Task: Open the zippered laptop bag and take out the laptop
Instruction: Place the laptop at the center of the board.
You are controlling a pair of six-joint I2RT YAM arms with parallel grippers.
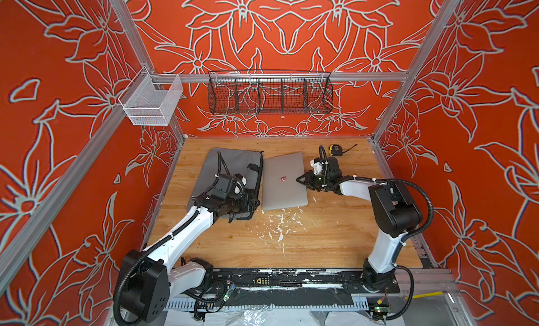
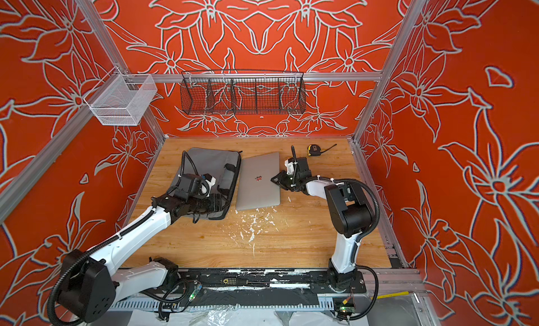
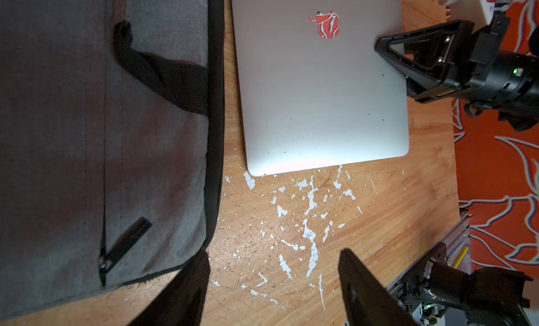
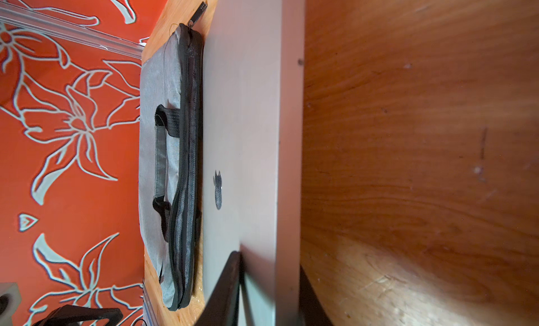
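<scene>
The grey zippered laptop bag (image 1: 233,161) (image 2: 213,161) (image 3: 73,135) (image 4: 151,106) lies flat at the table's back left, handles toward the laptop. Right beside it, out of the bag, the silver laptop (image 1: 283,193) (image 2: 256,196) (image 3: 320,91) (image 4: 242,120) lies lid up with its red mark showing. My right gripper (image 1: 300,178) (image 2: 274,178) (image 4: 269,260) straddles the laptop's right edge, one finger just over the lid and one under the edge, slightly open. My left gripper (image 1: 249,203) (image 2: 218,203) (image 3: 274,253) hovers open over the bag's near right corner, holding nothing.
A yellow-black tape measure (image 1: 335,150) lies at the back right of the wooden table (image 1: 320,243). White paint flecks (image 1: 280,225) mark the board in front of the laptop. A black wire basket (image 1: 269,95) hangs on the back rail and a white mesh basket (image 1: 151,101) on the left side rail.
</scene>
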